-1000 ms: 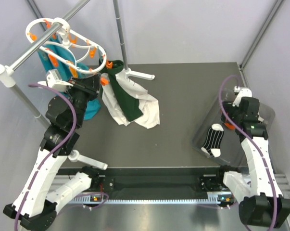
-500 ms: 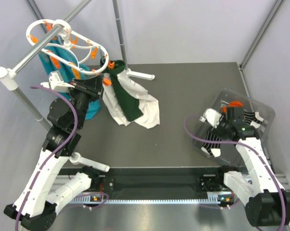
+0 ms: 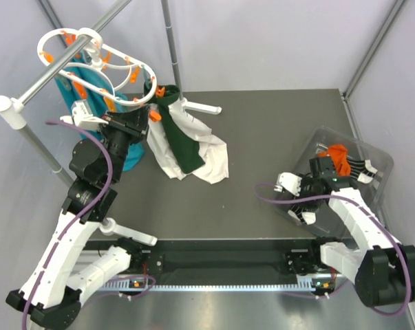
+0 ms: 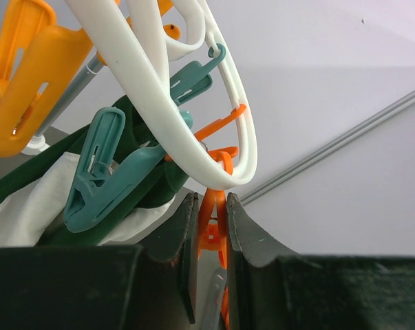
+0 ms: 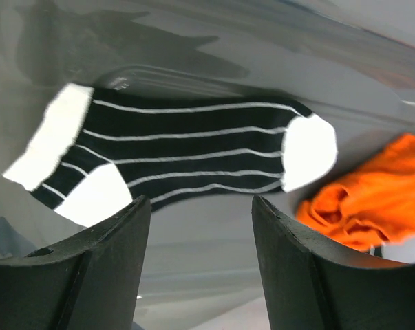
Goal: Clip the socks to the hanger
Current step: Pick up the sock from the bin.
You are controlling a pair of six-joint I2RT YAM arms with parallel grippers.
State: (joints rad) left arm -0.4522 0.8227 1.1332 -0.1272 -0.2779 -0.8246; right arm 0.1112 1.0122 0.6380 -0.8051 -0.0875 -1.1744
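Note:
The white ring hanger (image 3: pixel 97 62) hangs from the grey rail, with orange clips around it. My left gripper (image 3: pixel 144 118) is raised at the hanger's near edge. In the left wrist view it (image 4: pixel 213 230) is shut on an orange clip (image 4: pixel 214 237) under the white ring (image 4: pixel 159 89). My right gripper (image 3: pixel 309 199) is open and empty over the clear bin (image 3: pixel 379 165). A dark striped sock (image 5: pixel 186 148) and an orange sock (image 5: pixel 372 199) lie just beyond its open jaws (image 5: pixel 200 227). A striped sock (image 3: pixel 305 206) and an orange sock (image 3: pixel 339 152) also show in the top view.
The grey rail (image 3: pixel 62 58) and an upright pole (image 3: pixel 171 48) stand at the back left. A white and dark-green cloth (image 3: pixel 186 148) hangs from the hanger onto the table, and a teal cloth (image 3: pixel 128 155) hangs behind my left arm. Teal pegs (image 4: pixel 111 172) hang beside the orange clip.
My right arm has swung left and forward, and its gripper now points into the bin over the socks. My left gripper has stayed at the hanger, which shifted slightly.

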